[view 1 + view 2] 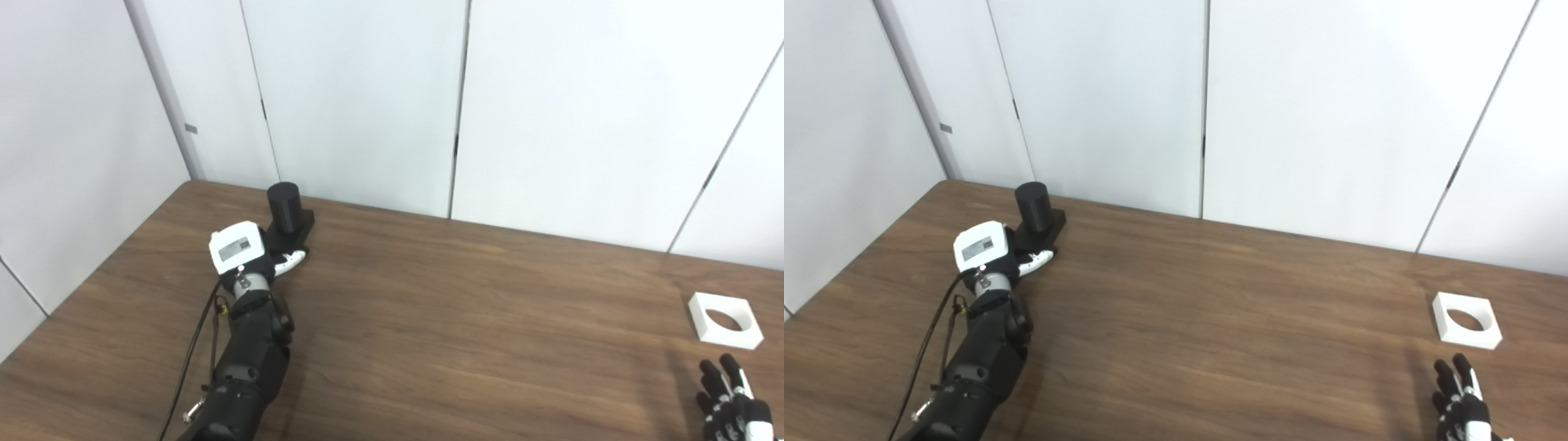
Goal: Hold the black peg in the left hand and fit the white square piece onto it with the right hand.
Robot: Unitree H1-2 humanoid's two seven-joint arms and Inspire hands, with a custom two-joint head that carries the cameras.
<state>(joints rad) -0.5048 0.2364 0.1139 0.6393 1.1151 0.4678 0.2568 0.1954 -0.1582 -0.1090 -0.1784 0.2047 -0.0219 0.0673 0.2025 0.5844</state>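
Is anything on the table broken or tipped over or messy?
No, nothing looks wrong. The black peg stands upright by the left hand. The white square piece lies flat and whole, just beyond the right hand. Nothing is spilled on the table.

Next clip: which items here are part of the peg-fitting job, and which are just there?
Part of the job:
black peg, upright on its base at the table's far left
white square piece, flat at the right
left hand, at the peg's base
right hand, near the piece, fingers apart

Just there:
table
white wall panels
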